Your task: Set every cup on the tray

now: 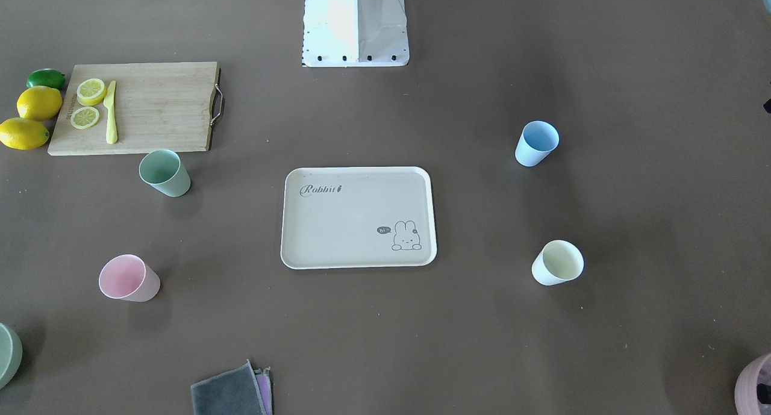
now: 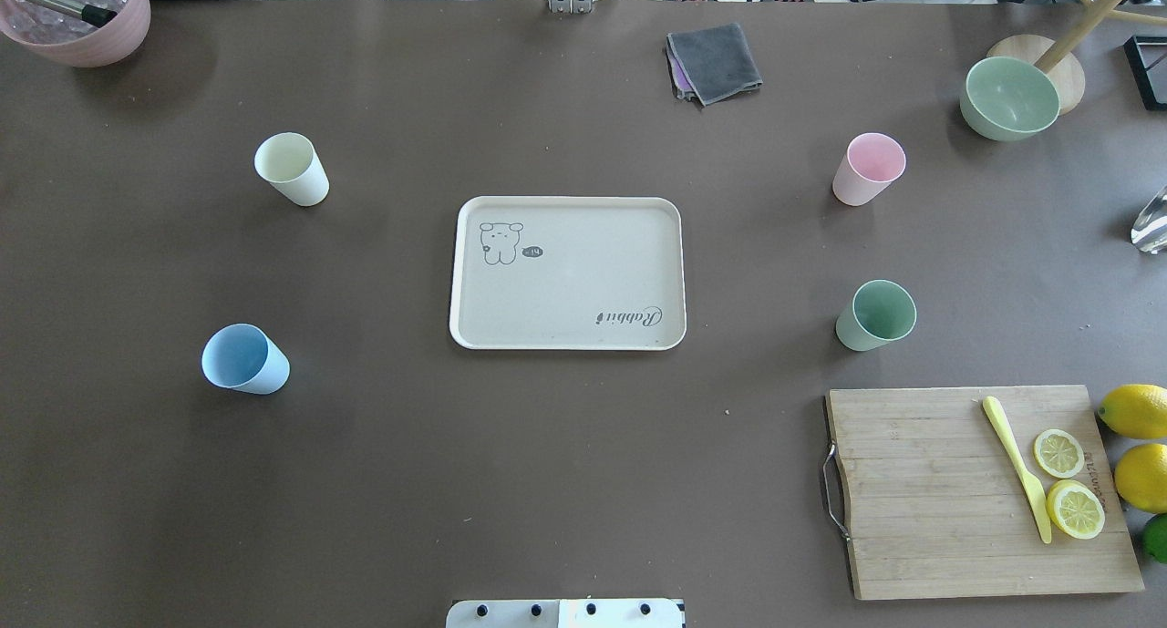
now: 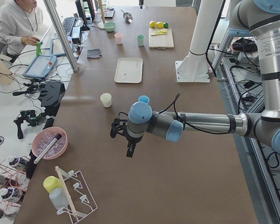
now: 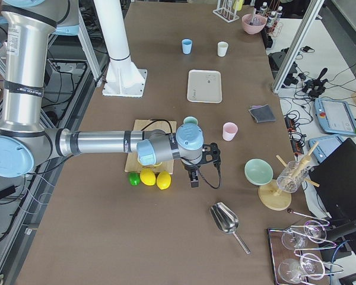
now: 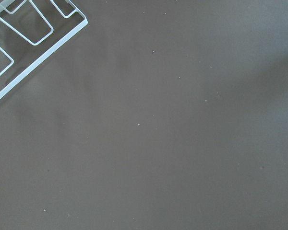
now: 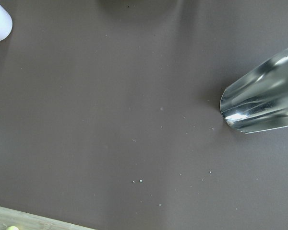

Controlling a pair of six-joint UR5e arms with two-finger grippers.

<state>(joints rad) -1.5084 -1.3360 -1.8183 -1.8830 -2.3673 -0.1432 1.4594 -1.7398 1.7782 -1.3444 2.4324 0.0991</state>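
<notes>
front view, step: the tray (image 1: 355, 222) is bare and all four cups stand off it on the counter (image 1: 385, 343), so i judge the task is at its very start, with no reach begun.
front view, cups: green cup (image 1: 164, 173) and pink cup (image 1: 128, 278) on one side of the tray, blue cup (image 1: 536, 143) and cream cup (image 1: 558, 262) on the other. all are upright and well apart from the rim.
overhead view, tray: mid-counter, straight out from my base. the blue and cream cups lie on my left arm's side, the pink and green on my right's.
overhead view, arms: neither one shows.
left side view, left arm: stretched low over the counter's end, forearm about level. my left pincer (image 3: 123, 137) points down over bare counter, short of the blue cup. wide or narrow, i cannot tell.
right side view, right arm: the same low, level reach. my right pincer (image 4: 193, 178) hangs down just beside the lemons (image 4: 155, 178), with the pink cup near. its opening i cannot tell.
left wrist view: bare counter and a wire rack (image 5: 33, 43) corner. no fingers, no cup.
right wrist view: bare counter, a metal scoop (image 6: 261, 103) and a cutting board (image 6: 24, 223) edge. no fingers.
next move: swing one arm inward to its nearest cup, come down with the pincer wide astride the wall, close, lift and carry it to the tray.
</notes>
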